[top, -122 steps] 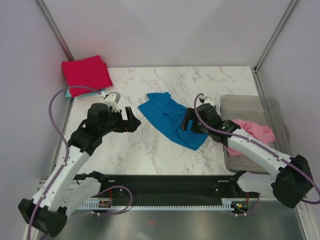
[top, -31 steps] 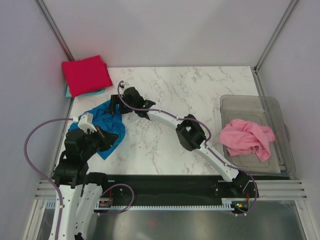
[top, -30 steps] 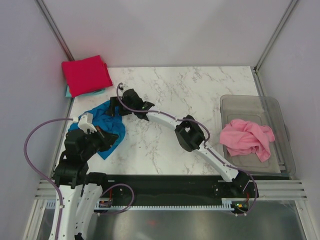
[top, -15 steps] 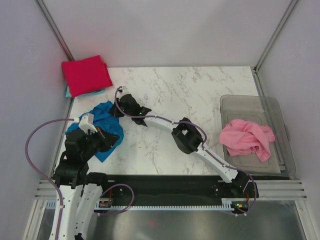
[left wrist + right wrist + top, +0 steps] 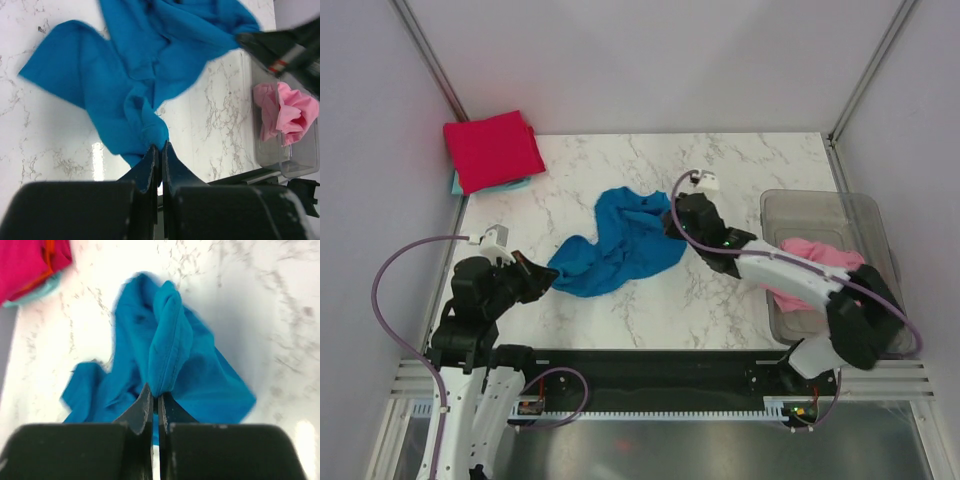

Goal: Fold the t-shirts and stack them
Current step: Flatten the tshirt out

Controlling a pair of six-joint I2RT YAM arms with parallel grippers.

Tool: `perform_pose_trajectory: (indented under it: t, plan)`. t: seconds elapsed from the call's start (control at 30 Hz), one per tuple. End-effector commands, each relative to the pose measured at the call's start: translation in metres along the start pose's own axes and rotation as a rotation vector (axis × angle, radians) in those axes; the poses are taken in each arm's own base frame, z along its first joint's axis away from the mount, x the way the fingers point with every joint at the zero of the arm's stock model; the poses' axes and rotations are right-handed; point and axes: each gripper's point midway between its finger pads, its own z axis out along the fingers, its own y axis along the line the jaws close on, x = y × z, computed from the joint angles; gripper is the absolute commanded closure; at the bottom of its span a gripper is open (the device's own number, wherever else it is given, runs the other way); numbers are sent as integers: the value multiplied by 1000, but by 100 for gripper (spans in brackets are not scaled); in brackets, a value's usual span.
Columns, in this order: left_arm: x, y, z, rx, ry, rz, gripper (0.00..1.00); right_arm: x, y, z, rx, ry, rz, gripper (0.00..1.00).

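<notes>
Right gripper (image 5: 155,396): jaws pressed together on a raised fold of the blue shirt (image 5: 620,240). A second ago they stood wide apart, far over by the left arm. Since then they have clamped and hauled that fold back to mid-table.

Left gripper (image 5: 160,150): jaws clamped on the shirt's near-left end, as they were a second ago.

What that gives you: the shirt is no longer heaped beside the left arm. It lies drawn out as a slack band between your two grips, its middle resting on the table (image 5: 740,160). This reads as spreading out before folding, with no fold made yet. The cloth is bunched and twisted at both pinches. You cannot tell whether you hold hems, sleeves or plain folds.

Further out: the red shirt (image 5: 492,150) sits folded at the far-left corner, on the teal shirt (image 5: 516,184), whose edge peeps out below. The pink shirt (image 5: 825,257) lies crumpled in the tub (image 5: 840,200) on the right, partly behind the right arm. By my reckoning two are stacked, the blue is in hand and the pink is waiting.
</notes>
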Motion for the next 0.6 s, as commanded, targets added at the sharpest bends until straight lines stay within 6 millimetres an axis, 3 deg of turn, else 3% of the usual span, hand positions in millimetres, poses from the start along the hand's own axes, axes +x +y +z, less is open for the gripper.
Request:
perform_pose_trajectory:
  t: [0.0, 0.03, 0.07, 0.1, 0.13, 0.17, 0.2, 0.23, 0.3, 0.37, 0.43, 0.57]
  plan:
    - [-18, -5, -4, -9, -62, 19, 98, -9, -39, -65, 141, -56, 21, 100]
    - [-21, -3, -5, -23, -72, 25, 98, -20, -43, -89, 135, -84, 57, 100]
    - [-23, 0, -5, -43, -83, 27, 98, 1, -68, -102, 199, -29, 38, 91]
    - [-25, 1, -5, -48, -90, 30, 98, 2, -75, -112, 208, -32, 52, 79]
    - [-25, 3, -5, -57, -90, 28, 98, 3, -83, -130, 201, -38, 59, 60]
    - [-24, 3, -4, -59, -84, 27, 98, 2, -88, -138, 207, -42, 55, 30]
    - [-23, 4, -2, -57, -76, 24, 98, -2, -91, -146, 218, -53, 54, 25]
    - [-22, 4, -1, -54, -69, 24, 98, -19, -90, -157, 229, -96, 58, 22]
    - [-21, 1, 0, -42, -58, 25, 98, -24, -100, -170, 291, -79, 14, 20]
    - [-20, 1, -1, -37, -56, 38, 98, -41, -84, -176, 256, -82, -7, 24]
    - [-22, 0, -1, -36, -63, 44, 98, -49, -59, -167, 181, -64, -26, 27]
    - [-19, 1, 6, -33, -35, 34, 98, -14, -19, -127, 69, 100, -53, 27]
